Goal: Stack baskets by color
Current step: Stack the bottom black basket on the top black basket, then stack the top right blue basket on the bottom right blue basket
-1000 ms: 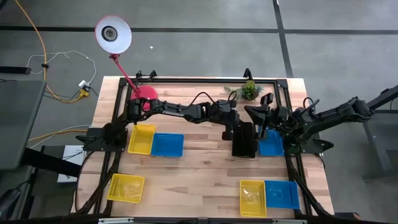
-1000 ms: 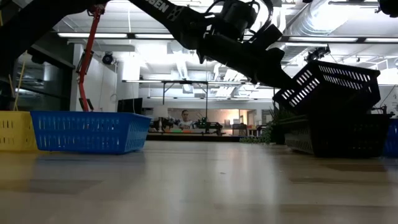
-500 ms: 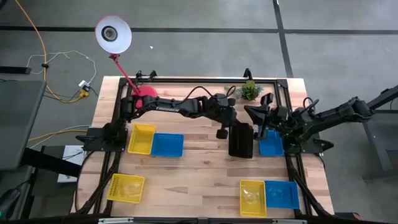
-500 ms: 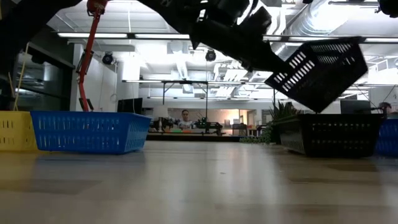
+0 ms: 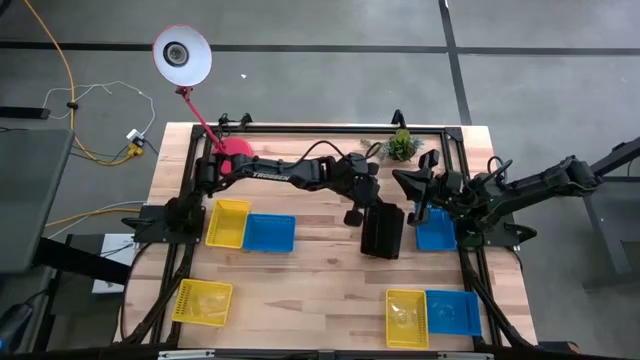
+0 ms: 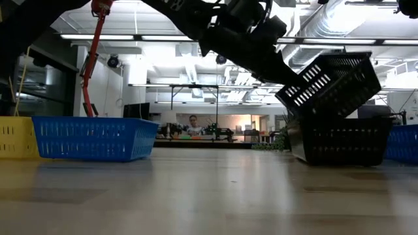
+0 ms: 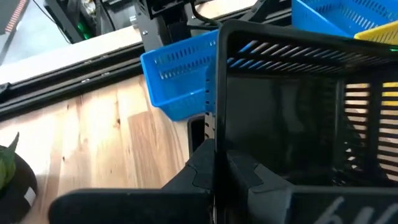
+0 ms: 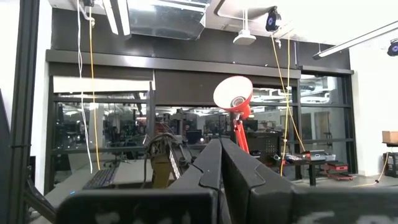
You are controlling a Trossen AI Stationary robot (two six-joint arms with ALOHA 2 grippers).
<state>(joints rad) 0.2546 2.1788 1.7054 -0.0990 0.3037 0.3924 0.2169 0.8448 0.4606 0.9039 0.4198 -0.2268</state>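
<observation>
left gripper (image 5: 354,212) fingers clenched on tilted black basket (image 5: 382,230), long axis front-back | right fingers closed, empty

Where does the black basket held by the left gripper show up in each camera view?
High view: the held black basket sits right of centre, just left of a blue basket.
Low view: it hangs tilted at upper right, over a second black basket.
Left wrist view: its rim and mesh wall fill the right side.
Right wrist view: not in it.
Shared landmark: that blue basket, also in the left wrist view.
</observation>
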